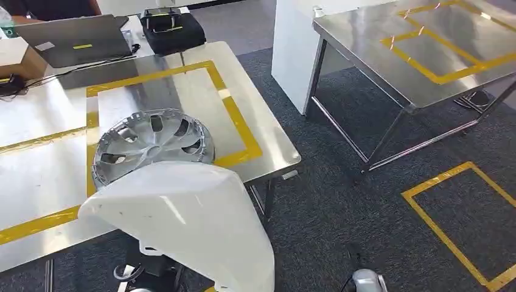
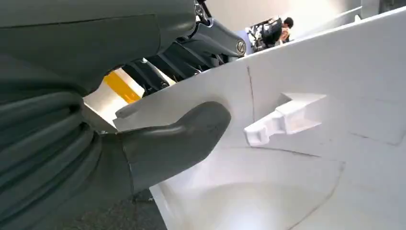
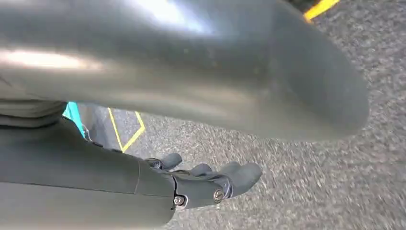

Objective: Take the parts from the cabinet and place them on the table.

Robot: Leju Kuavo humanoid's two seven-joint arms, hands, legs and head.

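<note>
Left hand (image 2: 158,143) gripping white panel (image 2: 335,158), thumb pressed on it; head view adds hubcap (image 1: 152,143) on table (image 1: 36,182); right hand (image 3: 210,182) spread, holding nothing

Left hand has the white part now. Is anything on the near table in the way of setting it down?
Yes: a silver wheel cover already lies in the yellow-taped zone of the steel table, just beyond the white part the left hand holds.

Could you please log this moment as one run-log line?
left hand: holds large white plastic panel | right hand: empty, over carpet | silver round hubcap: on steel table
</note>
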